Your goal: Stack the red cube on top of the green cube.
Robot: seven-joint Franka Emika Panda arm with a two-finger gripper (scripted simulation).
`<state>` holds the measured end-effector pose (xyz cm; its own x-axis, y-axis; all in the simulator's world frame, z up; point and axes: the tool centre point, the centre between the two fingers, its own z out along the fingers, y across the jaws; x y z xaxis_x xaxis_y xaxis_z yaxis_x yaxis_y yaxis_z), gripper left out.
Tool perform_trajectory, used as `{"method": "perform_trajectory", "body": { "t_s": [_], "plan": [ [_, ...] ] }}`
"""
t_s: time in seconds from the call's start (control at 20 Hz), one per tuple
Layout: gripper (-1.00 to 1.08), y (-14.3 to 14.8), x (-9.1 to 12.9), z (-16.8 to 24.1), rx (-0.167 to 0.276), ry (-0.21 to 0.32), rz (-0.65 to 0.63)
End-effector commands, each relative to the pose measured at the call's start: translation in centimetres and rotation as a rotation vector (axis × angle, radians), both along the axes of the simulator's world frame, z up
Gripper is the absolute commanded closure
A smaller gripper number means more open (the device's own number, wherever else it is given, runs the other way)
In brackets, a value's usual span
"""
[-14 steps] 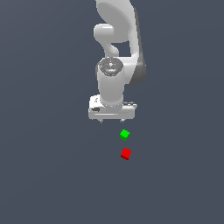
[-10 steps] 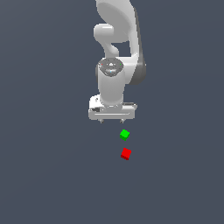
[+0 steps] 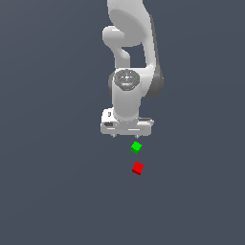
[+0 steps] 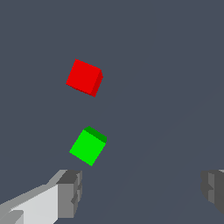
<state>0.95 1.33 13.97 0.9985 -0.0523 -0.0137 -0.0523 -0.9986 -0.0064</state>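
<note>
Hovering over two tiny cubes on a flat, dark slate-grey floor (image 3: pixel 52 191).

Glossy white and rounded, the arm (image 3: pixel 129 57) fills the upper centre of the exterior view, ending in a boxy gripper (image 3: pixel 127 135) near mid-frame. The wrist view shows its grey ribbed fingers (image 4: pixel 70 192) spread wide apart, holding and touching nothing. The green cube (image 3: pixel 136 147), plain and matte, lies just below the gripper in the exterior view; the red cube (image 3: pixel 138 168), same size, sits slightly lower, apart from it, both turned at an angle.
</note>
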Motion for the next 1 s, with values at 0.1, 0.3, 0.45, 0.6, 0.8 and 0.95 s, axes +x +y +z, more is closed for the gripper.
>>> {"method": "perform_trajectory", "body": {
  "t_s": [0.1,0.3,0.45,0.6,0.8,0.95],
  "plan": [
    [-0.92,1.3,1.3,-1.1,-0.002,-0.002,-0.06],
    [-0.92,2.5,3.0,-2.4,-0.004,-0.004,-0.129],
    [-0.92,3.5,4.4,-3.4,-0.005,-0.006,-0.186],
    [-0.92,4.3,5.8,-4.4,-0.007,-0.007,-0.24],
    [-0.92,5.0,7.5,-5.5,-0.008,-0.009,-0.299],
    [-0.92,5.4,8.4,-6.1,-0.009,-0.01,-0.332]
  ]
}}
